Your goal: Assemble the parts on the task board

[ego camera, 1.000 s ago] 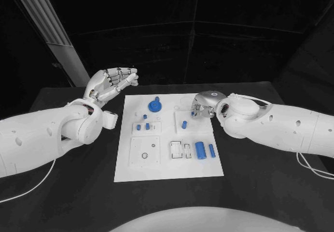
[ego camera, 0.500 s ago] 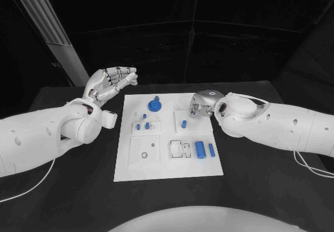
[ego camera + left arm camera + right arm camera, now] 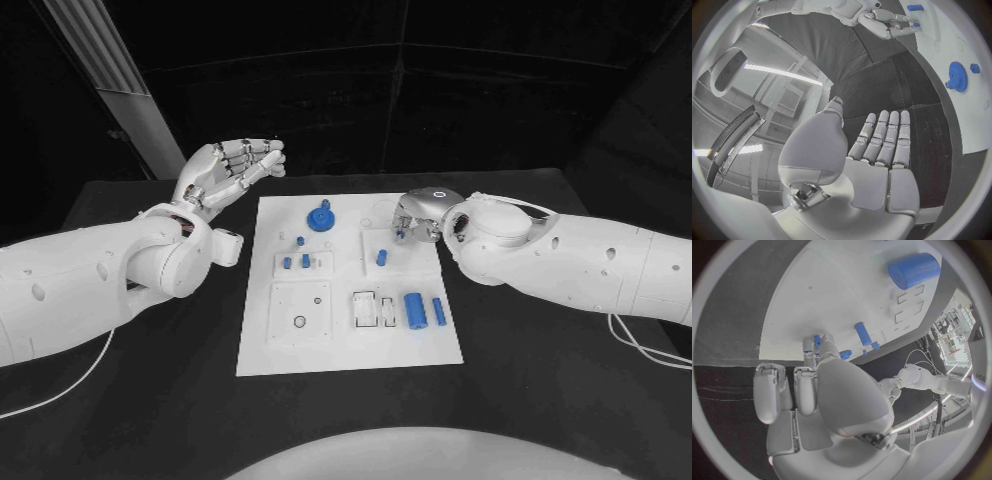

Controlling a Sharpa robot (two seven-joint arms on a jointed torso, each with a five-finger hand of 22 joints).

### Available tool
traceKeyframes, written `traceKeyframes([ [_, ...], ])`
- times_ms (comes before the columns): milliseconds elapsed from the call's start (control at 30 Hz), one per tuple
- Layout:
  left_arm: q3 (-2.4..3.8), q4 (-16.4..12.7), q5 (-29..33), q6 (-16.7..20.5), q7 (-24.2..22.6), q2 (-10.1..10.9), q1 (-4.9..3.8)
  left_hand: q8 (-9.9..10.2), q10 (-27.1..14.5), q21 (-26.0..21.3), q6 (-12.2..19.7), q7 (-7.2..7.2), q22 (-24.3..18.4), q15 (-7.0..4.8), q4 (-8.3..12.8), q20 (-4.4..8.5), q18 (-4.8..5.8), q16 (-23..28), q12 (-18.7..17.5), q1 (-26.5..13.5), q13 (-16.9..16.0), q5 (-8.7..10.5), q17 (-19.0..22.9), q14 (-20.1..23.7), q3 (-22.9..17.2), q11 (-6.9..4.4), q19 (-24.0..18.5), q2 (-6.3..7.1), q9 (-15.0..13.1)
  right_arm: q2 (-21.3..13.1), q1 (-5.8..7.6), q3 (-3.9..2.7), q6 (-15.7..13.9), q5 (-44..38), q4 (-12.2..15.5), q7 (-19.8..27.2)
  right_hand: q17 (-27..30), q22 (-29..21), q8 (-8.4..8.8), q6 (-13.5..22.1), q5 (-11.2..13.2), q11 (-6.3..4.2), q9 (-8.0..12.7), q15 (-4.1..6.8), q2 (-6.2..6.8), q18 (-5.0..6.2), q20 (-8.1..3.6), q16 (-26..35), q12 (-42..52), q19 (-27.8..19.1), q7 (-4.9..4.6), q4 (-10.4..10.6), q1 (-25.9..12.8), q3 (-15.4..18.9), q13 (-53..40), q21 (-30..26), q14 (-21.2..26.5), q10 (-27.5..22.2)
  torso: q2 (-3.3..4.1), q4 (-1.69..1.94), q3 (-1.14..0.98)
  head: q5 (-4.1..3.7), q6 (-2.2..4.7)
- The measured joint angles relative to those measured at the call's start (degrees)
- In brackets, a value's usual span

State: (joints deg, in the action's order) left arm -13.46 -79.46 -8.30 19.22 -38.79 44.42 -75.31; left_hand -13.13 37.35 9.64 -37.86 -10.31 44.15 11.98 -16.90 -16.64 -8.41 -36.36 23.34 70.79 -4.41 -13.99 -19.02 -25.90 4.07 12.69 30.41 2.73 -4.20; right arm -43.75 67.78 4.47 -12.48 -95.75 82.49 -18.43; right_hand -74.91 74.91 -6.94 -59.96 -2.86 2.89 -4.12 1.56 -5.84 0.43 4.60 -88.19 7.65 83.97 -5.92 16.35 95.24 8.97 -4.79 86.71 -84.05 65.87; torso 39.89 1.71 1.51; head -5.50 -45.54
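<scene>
While the right hand (image 3: 418, 215) bears down at the task board's (image 3: 353, 350) far right corner, fingertips at a small blue peg (image 3: 817, 340), its grasp unclear, keep it vertical. The left hand (image 3: 231, 170) hovers open, holding nothing. The black surface (image 3: 548, 380) sits in a dark room.

One task board (image 3: 346, 345), one blue gear (image 3: 320, 217), two hands

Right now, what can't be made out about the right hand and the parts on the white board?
- Head view: silver right hand, fingertips hidden under its own palm; contact with the white task board unclear.
- Right wrist view: small blue peg at the fingertips; held or merely touched, unclear.
- Head view: tiny blue pieces too small to identify.
</scene>
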Motion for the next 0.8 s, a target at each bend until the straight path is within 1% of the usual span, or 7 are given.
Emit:
traceKeyframes([
  [67, 0.00, 0.0, 0.0, 0.0, 0.0, 0.0, 0.00, 0.0, 0.0, 0.0, 0.0, 0.00, 0.0, 0.00, 0.0, 0.12, 0.00, 0.0, 0.0, 0.0, 0.0, 0.00, 0.0, 0.0, 0.0, 0.00, 0.1, 0.00, 0.0, 0.0, 0.00, -0.01, 0.0, 0.0, 0.0, -0.1, 0.0, 0.0, 0.00, 0.0, 0.0, 0.07, 0.0, 0.00, 0.26, 0.00, 0.00, 0.0, 0.0, 0.0, 0.00, 0.0, 0.3, 0.0, 0.2, 0.0, 0.0, 0.1, 0.00, 0.00, 0.00, 0.00, 0.00],
  [133, 0.00, 0.0, 0.0, 0.0, 0.0, 0.0, 0.00, 0.0, 0.0, 0.0, 0.0, 0.00, -0.1, 0.00, 0.0, 0.16, 0.00, 0.0, 0.2, 0.0, 0.0, 0.00, 0.1, 0.0, 0.0, 0.00, 0.2, 0.00, 0.0, 0.0, 0.00, -0.03, 0.1, -0.1, 0.0, -0.2, 0.0, 0.0, 0.00, -0.2, 0.0, 0.07, 0.0, 0.00, 0.26, 0.00, 0.00, 0.0, -0.3, 0.0, -0.17, 0.0, 0.3, 0.0, 0.3, 0.0, 0.0, 0.1, 0.00, 0.00, 0.00, 0.00, 0.00],
  [367, 0.00, 0.0, 0.0, -0.1, 0.0, 0.0, 0.00, 0.0, 0.0, 0.0, 0.0, 0.00, -0.1, 0.00, 0.0, 0.16, 0.00, 0.0, 0.2, 0.0, 0.0, 0.00, 0.1, 0.0, 0.0, 0.00, 0.2, 0.00, 0.0, 0.1, 0.04, -0.06, 0.3, -0.3, 0.0, -0.6, 0.0, 0.0, 0.00, -0.2, 0.0, 0.08, 0.0, 0.00, 0.53, 0.00, 0.00, 0.0, -0.4, 0.0, -0.18, 0.0, 0.5, 0.0, 0.6, 0.0, 0.0, 0.1, 0.04, -0.03, -0.01, -0.03, -0.04],
  [400, 0.00, 0.0, 0.0, -0.1, 0.0, 0.0, 0.00, 0.0, 0.0, 0.0, 0.0, 0.00, -0.1, 0.00, 0.0, 0.16, 0.00, 0.0, 0.2, 0.0, 0.0, 0.00, 0.1, 0.0, 0.0, 0.00, 0.2, 0.00, 0.0, 0.1, 0.05, -0.07, 0.3, -0.3, 0.0, -0.7, 0.0, 0.0, 0.00, -0.2, 0.0, 0.27, 0.0, 0.00, 0.53, 0.00, 0.00, 0.0, -0.6, 0.0, -0.18, 0.0, 0.5, 0.0, 0.7, 0.0, 0.0, 0.3, 0.04, -0.03, -0.01, -0.04, -0.04],
  [567, 0.00, 0.0, 0.0, -0.1, 0.0, -0.1, 0.00, 0.0, 0.0, 0.0, 0.2, -0.21, -0.1, 0.00, 0.0, 0.16, 0.00, -0.4, 0.2, 0.0, 0.0, 0.00, 0.2, 0.0, 0.0, 0.00, 0.2, 0.00, 0.0, 0.2, 0.07, -0.09, 0.5, -0.4, 0.0, -1.0, 0.0, 0.0, 0.00, -0.2, 0.0, 0.08, 0.1, 0.00, 0.49, 0.00, 0.00, 0.0, -0.6, 0.0, -0.18, 0.0, 0.6, 0.0, 0.9, 0.0, 0.0, 0.5, 0.05, -0.03, -0.01, -0.04, -0.13],
  [700, 0.00, 0.0, 0.0, -0.2, 0.0, -0.1, 0.00, 0.0, 0.0, 0.0, 0.2, -0.21, -0.1, 0.00, 0.0, 0.16, 0.01, -0.4, 0.2, 0.0, 0.0, 0.00, 0.2, 0.0, 0.0, 0.00, 0.2, 0.00, 0.0, 0.3, 0.09, -0.10, 0.6, -0.4, -0.1, -1.2, 0.0, 0.0, 0.00, -0.2, 0.0, 0.08, 0.1, -0.01, 0.19, 0.00, 0.00, 0.0, -0.9, 0.0, -0.18, -0.4, 1.9, -0.4, 1.1, 0.0, 0.0, 0.9, 0.05, -0.03, 0.00, -0.05, -0.20],
  [800, 0.00, 0.0, 0.0, -0.2, 0.0, -0.1, 0.00, -0.3, 0.0, 0.0, 0.2, -0.21, -0.2, 0.00, 0.0, 0.16, 0.00, -0.4, 0.6, 0.3, 0.0, 0.00, 0.4, 0.0, 0.0, 0.00, 0.2, -0.27, 0.0, 0.3, 0.09, -0.11, 0.7, -0.6, -0.1, -1.4, 0.0, 0.0, 0.00, -0.6, 0.0, -0.02, 0.1, -0.01, 0.07, 0.00, 0.00, 0.0, -0.9, 0.0, -0.22, -0.9, 3.5, -1.2, 1.2, 0.0, 0.0, 1.4, 0.05, -0.03, -0.01, -0.05, -0.21],
])
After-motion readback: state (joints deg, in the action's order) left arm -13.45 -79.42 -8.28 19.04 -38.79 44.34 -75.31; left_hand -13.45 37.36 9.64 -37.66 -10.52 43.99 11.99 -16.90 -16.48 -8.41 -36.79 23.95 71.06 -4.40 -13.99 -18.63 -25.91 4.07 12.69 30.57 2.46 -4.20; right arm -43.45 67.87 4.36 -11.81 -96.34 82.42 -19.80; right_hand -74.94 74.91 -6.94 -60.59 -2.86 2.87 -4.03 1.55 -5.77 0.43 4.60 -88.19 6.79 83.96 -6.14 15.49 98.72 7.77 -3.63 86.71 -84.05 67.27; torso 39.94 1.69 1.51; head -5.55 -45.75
